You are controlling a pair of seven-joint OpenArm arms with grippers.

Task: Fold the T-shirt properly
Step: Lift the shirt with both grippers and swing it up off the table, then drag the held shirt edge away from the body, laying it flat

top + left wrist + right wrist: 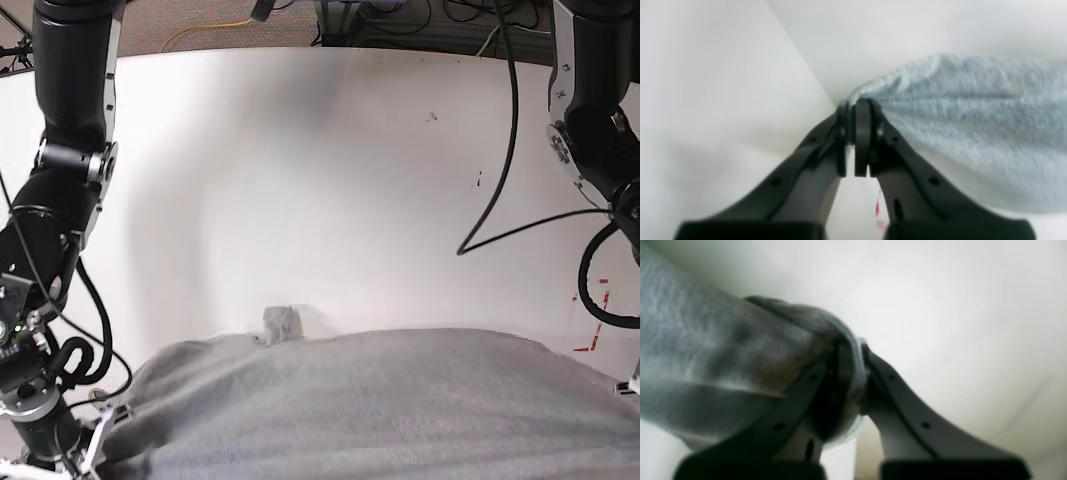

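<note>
The heather-grey T-shirt [380, 400] is stretched wide across the bottom of the base view, lifted between both arms. In the left wrist view my left gripper [858, 106] is shut on a corner of the shirt [973, 116], which runs off to the right above the white table. In the right wrist view my right gripper [853, 356] is shut on a bunched edge of the shirt [706, 350], which runs off to the left. In the base view both grippers sit at the shirt's outer ends and their fingers are hidden.
The white table [320, 180] stretches away behind the shirt. A small grey fold [282, 322] pokes up at the shirt's top edge. Red tape marks [590, 300] lie at the right. A black cable [510, 150] hangs by the right-hand arm [590, 130]. Cables lie beyond the far edge.
</note>
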